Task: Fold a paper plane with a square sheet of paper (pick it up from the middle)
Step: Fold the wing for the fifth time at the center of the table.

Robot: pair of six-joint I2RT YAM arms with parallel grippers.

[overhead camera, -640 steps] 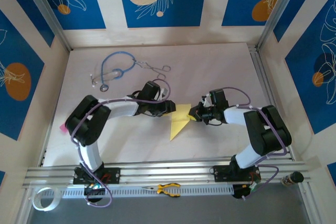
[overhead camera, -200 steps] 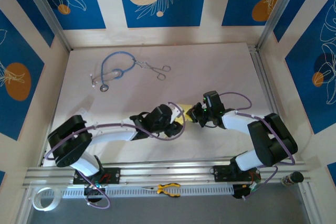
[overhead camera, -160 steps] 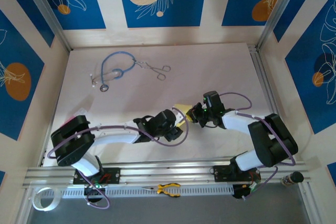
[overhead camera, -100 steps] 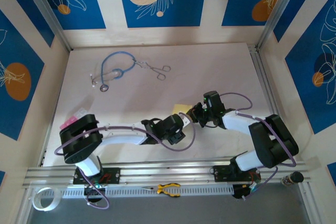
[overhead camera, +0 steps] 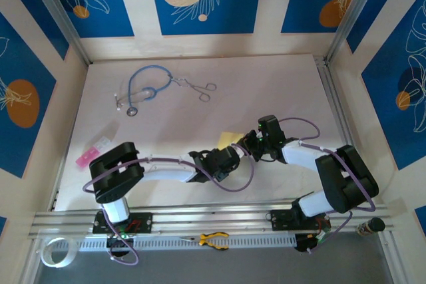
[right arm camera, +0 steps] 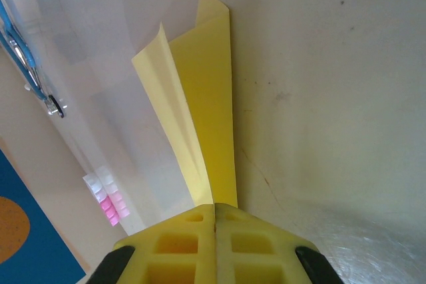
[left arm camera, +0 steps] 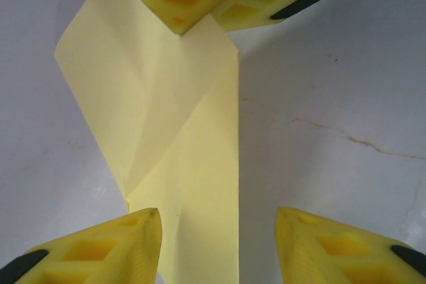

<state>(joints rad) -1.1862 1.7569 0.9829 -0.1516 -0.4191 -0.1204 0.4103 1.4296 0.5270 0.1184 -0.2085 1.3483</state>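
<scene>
The right gripper (right arm camera: 214, 212) has its fingers pressed together, pinching one end of the paper (right arm camera: 210, 98). The sheet runs out ahead of it, partly folded, with one flap standing up along a crease. Far ahead and to its left lie the pink object (right arm camera: 110, 197) and a bit of the stethoscope (right arm camera: 26, 58).

The left gripper (left arm camera: 216, 221) faces it from the other end with its jaws wide apart. One finger (left arm camera: 100, 251) sits at the paper's near left edge and the other hangs over bare table (left arm camera: 333, 111) to the right. Whether either finger touches the sheet is hard to tell. Straight ahead of it, the right gripper's closed tips (left arm camera: 210, 14) hold the paper's far corner.

From above, the left gripper (overhead camera: 233, 152) and right gripper (overhead camera: 249, 143) nearly meet, and just a small yellow patch of paper (overhead camera: 229, 138) shows beyond them. About three seconds ago the left arm was bent up with its gripper on the far side of the sheet, much of which lay open to view. Over the last second that arm has stretched out low and long toward the right gripper, which has barely moved, and the pink object (overhead camera: 93, 151) has been uncovered.
</scene>
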